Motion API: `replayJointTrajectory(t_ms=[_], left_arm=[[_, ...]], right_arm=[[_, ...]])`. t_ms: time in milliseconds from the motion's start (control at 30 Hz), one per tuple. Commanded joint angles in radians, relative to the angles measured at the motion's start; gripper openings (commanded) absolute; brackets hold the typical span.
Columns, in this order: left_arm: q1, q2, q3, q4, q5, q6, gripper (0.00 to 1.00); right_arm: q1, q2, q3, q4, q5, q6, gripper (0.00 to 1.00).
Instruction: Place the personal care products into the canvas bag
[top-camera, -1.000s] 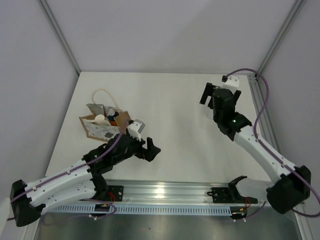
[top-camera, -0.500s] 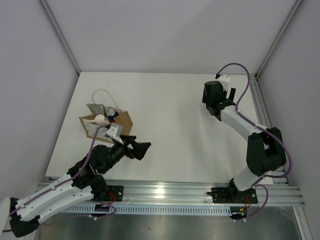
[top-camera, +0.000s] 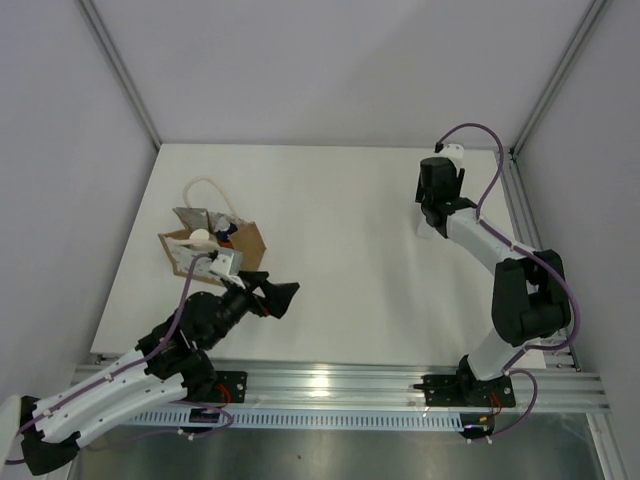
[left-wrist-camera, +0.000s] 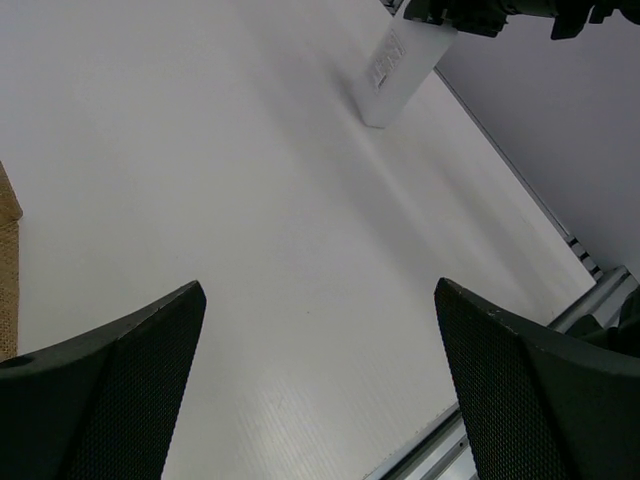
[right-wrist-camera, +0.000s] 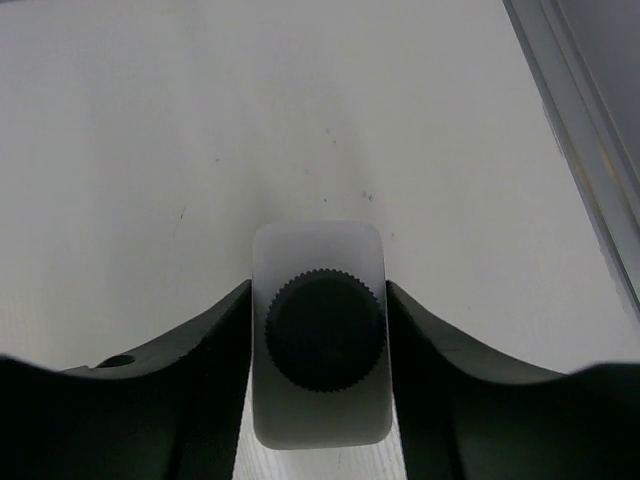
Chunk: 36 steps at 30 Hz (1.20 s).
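Translucent white bottle (right-wrist-camera: 320, 250), clamped by the right gripper (right-wrist-camera: 318, 300): best lifted straight before crossing to the canvas bag (top-camera: 250, 240); left gripper (left-wrist-camera: 318, 290) gapes empty.

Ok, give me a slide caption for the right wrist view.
Right pincer closed on the translucent white bottle, dark cap facing the camera, white table beneath.

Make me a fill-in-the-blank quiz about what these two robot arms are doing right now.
The right gripper is shut on the translucent white bottle, whose cap is coloured ____.
The left gripper is open and holds ____.
The canvas bag stands nearest the ____ arm.
Missing words: black; nothing; left.
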Motion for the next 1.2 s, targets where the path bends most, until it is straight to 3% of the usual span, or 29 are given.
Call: replayJointTrajectory(t_ms=[0,167,200,300,467,667,867,1067,1133,1167], left_arm=[[-0.007,0.024,0.03,0.006,-0.063,0.018,0.99],[-0.007,0.063,0.047,-0.013,-0.167,0.018,0.99],[-0.007,0.066,0.041,-0.02,-0.178,0.015,0.99],[-0.007,0.064,0.044,-0.035,-0.228,-0.005,0.99],[-0.008,0.038,0.041,-0.052,-0.27,-0.01,0.99],[-0.007,-0.012,0.017,-0.066,-0.298,-0.02,0.99],[-0.007,-0.072,-0.002,-0.069,-0.331,-0.013,0.99],[-0.007,-0.074,-0.004,-0.072,-0.318,-0.013,0.99],[-0.007,-0.071,-0.002,-0.069,-0.313,-0.007,0.99],[-0.008,-0.069,-0.003,-0.064,-0.308,-0.002,0.99]], right_arm=[[-0.001,0.035,0.01,0.043,-0.059,-0.028,0.51],[0.005,0.024,-0.019,0.05,-0.114,-0.054,0.19],[0.007,0.009,-0.023,0.052,-0.137,-0.053,0.0],[0.022,-0.02,-0.049,0.049,-0.223,-0.031,0.0],[0.174,-0.095,-0.074,0.049,-0.314,-0.074,0.0],[0.443,-0.134,-0.096,0.057,-0.324,-0.169,0.0],[0.591,-0.148,-0.089,0.057,-0.268,-0.146,0.01],[0.706,-0.137,-0.051,0.003,-0.245,-0.169,0.2],[0.714,-0.143,-0.047,-0.017,-0.242,-0.169,0.32],[0.715,-0.148,-0.047,-0.022,-0.234,-0.169,0.44]])
